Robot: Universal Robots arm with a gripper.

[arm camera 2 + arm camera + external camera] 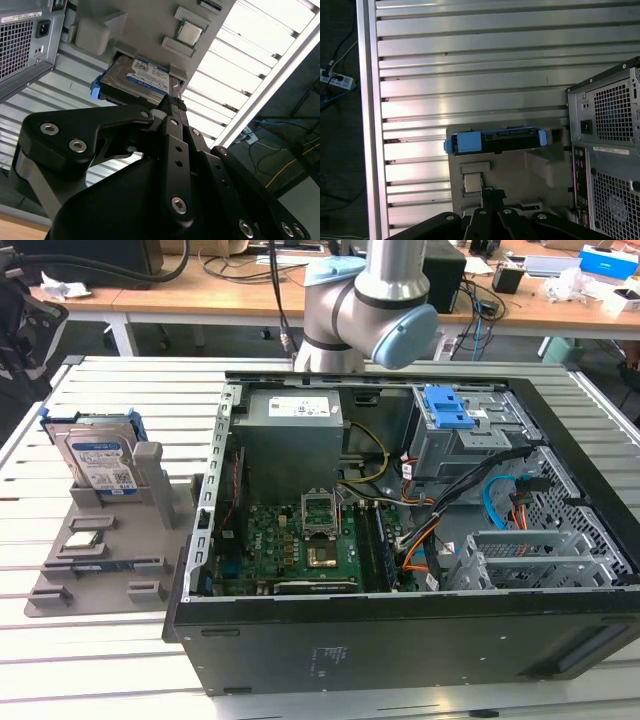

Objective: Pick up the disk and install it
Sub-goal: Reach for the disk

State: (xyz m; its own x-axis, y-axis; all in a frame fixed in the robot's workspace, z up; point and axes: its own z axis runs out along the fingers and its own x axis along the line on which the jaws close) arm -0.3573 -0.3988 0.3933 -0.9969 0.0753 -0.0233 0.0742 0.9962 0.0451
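The disk [100, 462] stands on edge, leaning in a slot of a grey holder [110, 575] on the slatted table, at the exterior view's left. It is silver with a white-and-blue label and a blue bracket. In both wrist views the disk [145, 75] [495, 141] lies some way beyond my gripper [172, 103] [491, 192], well apart from it. The black fingers meet at their tips, shut, with nothing between them.
An open computer case [400, 540] lies right of the holder, with a grey drive cage with a blue tab [455, 410] at its far right corner. A small square chip [190, 32] sits on the holder. The arm's joint [370, 300] is behind the case. Table edge [367, 125].
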